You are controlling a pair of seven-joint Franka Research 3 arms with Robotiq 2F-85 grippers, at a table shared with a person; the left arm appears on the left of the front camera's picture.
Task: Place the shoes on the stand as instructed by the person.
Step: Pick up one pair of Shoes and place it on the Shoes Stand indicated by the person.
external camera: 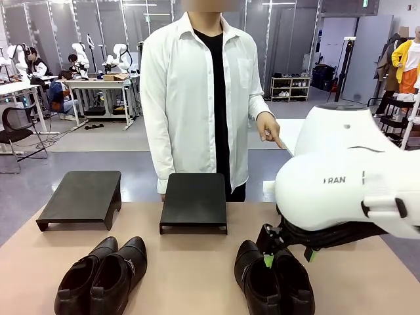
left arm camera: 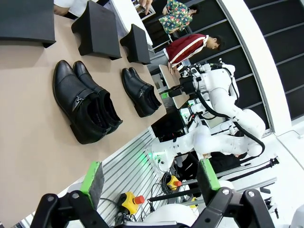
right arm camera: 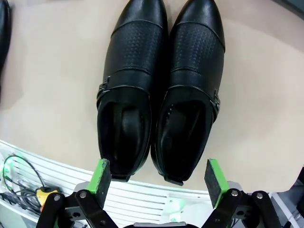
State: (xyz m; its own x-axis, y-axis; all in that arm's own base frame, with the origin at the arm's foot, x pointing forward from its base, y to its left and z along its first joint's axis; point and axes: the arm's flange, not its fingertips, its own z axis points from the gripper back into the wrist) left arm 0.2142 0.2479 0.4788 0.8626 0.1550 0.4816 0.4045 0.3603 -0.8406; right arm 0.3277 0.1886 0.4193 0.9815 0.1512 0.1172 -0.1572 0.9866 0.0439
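My left gripper (left arm camera: 151, 178) hung spread and empty, the left pair of shoes (external camera: 102, 275) resting on the table (external camera: 190, 275) before it. My right gripper (right arm camera: 159, 176) hovered, jaws splayed, over the right pair (right arm camera: 133, 85). The glossy, stiffish leather looked slippery, so I judged the adjoining inner collars the best hold.

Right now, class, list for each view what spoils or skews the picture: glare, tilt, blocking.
Front view: the right arm looms big near the lens, hiding part of the right pair of shoes. Left wrist view: whole scene rolled, table slanting. Right wrist view: sharp, with soft glare on the glossy toes.
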